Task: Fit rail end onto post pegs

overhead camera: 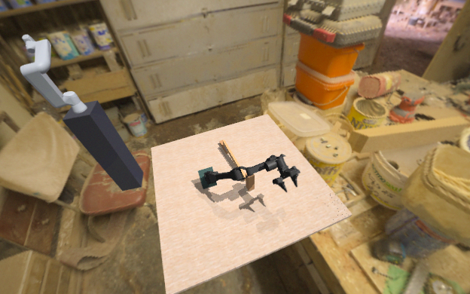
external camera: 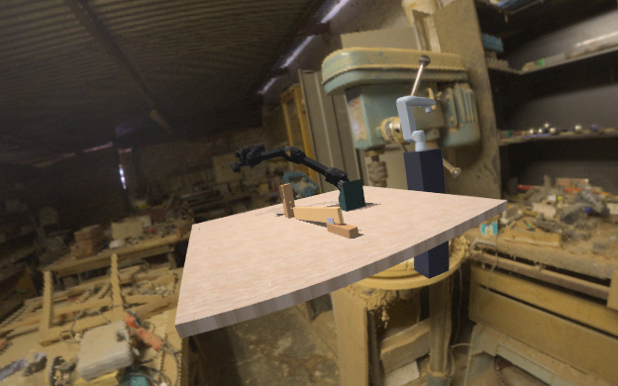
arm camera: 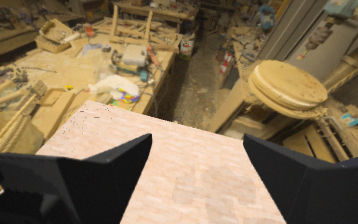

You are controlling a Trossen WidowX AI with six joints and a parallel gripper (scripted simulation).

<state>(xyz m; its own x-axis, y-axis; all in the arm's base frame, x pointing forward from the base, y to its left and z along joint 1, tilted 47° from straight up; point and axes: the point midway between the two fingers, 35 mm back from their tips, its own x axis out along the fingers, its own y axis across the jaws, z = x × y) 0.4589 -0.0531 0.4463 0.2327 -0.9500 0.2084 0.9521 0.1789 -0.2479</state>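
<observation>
The long light wooden rail (overhead camera: 229,153) (external camera: 316,215) slopes down from the bracket (external camera: 330,221) on the low footboard block (external camera: 343,231) to the table beside the post's foot. The short brown post (overhead camera: 250,183) (external camera: 287,201) stands upright at the rail's low end. The pegs and the rail's holes cannot be made out, nor any gap between rail end and post. My gripper (overhead camera: 291,188) (arm camera: 197,138) is open and empty, high above the table and well beyond the post, away from the rail. In the wrist view only table shows between the fingers; rail and post are out of that view.
The arm reaches from its dark green base block (overhead camera: 203,179) (external camera: 352,195) above the rail's low end and post in the top view. A dark pillar with a grey clamp-like fixture (overhead camera: 107,151) (external camera: 425,170) stands outside the tabletop (overhead camera: 196,241) (external camera: 248,257) (arm camera: 190,155).
</observation>
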